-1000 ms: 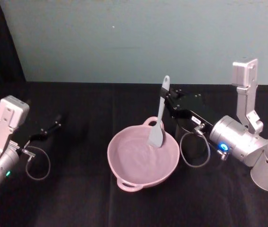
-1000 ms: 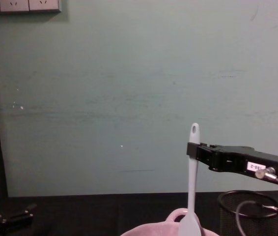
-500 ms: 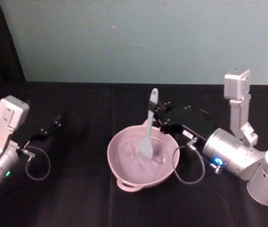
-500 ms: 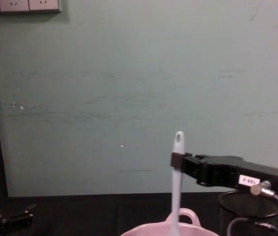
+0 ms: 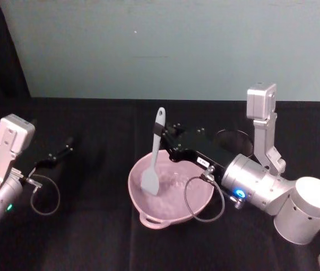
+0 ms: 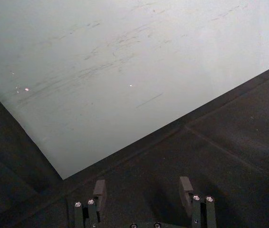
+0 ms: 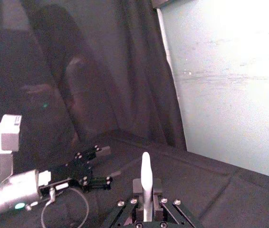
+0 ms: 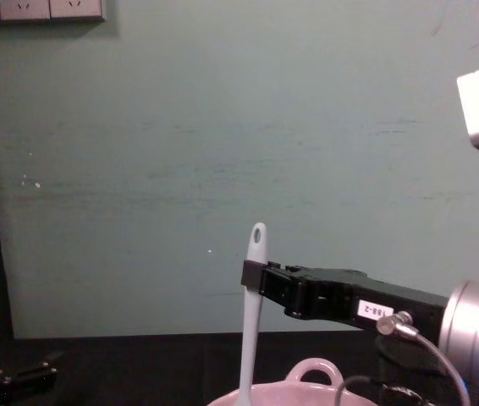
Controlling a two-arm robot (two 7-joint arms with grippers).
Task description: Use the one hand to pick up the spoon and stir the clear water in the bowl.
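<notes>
**A:** Where do we have the white plastic spoon [image 5: 153, 159] with the long slim handle?

**B:** We hold it over the left half of the pale pink round bowl [image 5: 132, 191], at the centre of the head view. Its long axis is close to upright, with the oval hole at the top leaning slightly right. The flat blade is down inside the bowl, and we judge it to be in the water.

**A:** And the black elongated right gripper [image 5: 165, 141]?

**B:** It reaches in from the right of the frame and lies almost level above the bowl. It's clamped on the handle high up, just under the hole. In the chest view the spoon [image 8: 251, 315] hangs straight down from the right gripper [image 8: 253, 276] towards the bowl's rim [image 8: 307, 394].

**A:** So which way do we stir?

**B:** The blade is near the bowl's left wall, so the free water lies right of it, back under our own arm. We'd judge that the sweep has to curve that way and keep the handle upright, so the blade doesn't press on that wall.

**A:** And the other arm?

**B:** The left gripper [image 5: 68, 147] is parked at the left edge of the frame, well apart from the bowl. Its fingers [image 6: 100, 189] are spread with nothing between them. The right one is the nearer by far.
</notes>
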